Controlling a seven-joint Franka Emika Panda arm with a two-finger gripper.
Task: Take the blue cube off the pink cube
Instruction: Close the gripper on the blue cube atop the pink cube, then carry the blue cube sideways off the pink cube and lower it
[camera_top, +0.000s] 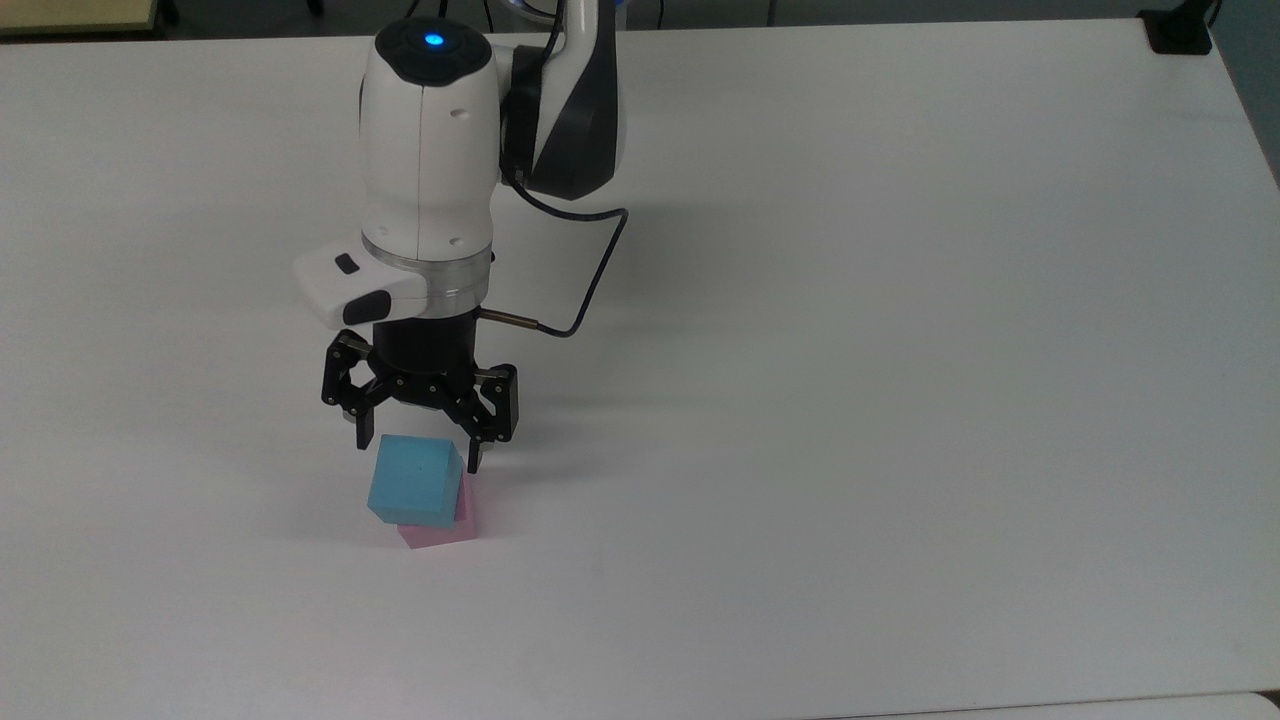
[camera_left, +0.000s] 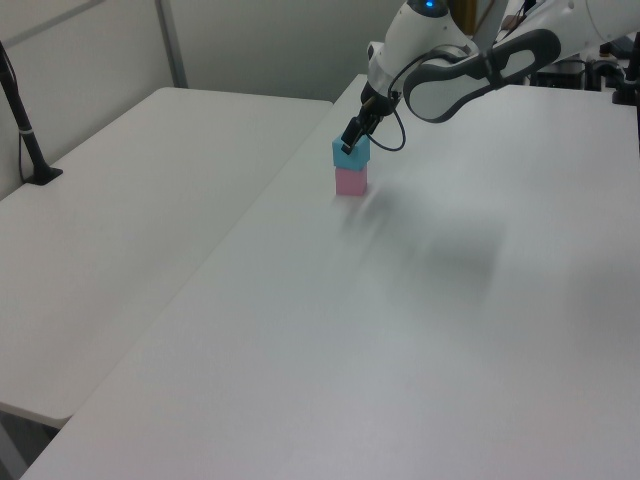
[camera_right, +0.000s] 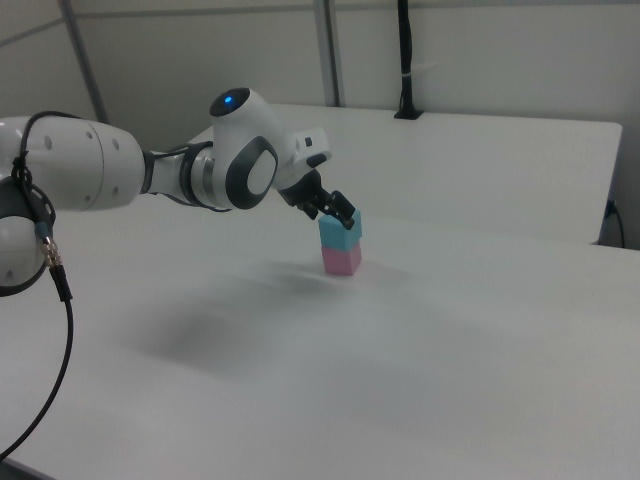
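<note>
A lab: bare white tables (camera_left: 150, 200) (partition walls (camera_right: 480, 50) behind).

The blue cube (camera_top: 415, 482) and the pink cube (camera_top: 445, 527) at lower centre of the top view looked matt, foam-like. The table (camera_top: 900, 400) was smooth, matt white. The arm (camera_top: 428, 160) shell was glossy white plastic; the gripper (camera_top: 418, 450) was matt black.

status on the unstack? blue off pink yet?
Not yet. Done: the gripper is at the stack, open, with a fingertip either side of the blue cube's upper edge in the top view. In hand: nothing gripped; the blue cube sits on the pink cube, slightly offset. Left: lower a bit if needed, close, lift, set it on the table.
</note>
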